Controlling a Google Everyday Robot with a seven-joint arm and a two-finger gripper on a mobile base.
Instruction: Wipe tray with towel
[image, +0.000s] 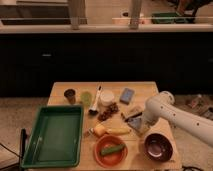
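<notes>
The green tray (55, 135) sits on the left part of the wooden table (145, 90); nothing shows inside it. My white arm reaches in from the right. My gripper (135, 120) is low over the table's right middle, over a small pale and dark item (131, 113) that I cannot identify. It is well to the right of the tray. No towel is clearly visible; a blue-grey pad (127, 95) lies at the back of the table.
A brown cup (70, 95), green cup (86, 97), brush (95, 102) and white bowl (106, 97) stand at the back. A yellow item (107, 131), an orange plate (111, 150) with green food and a dark bowl (158, 146) are in front.
</notes>
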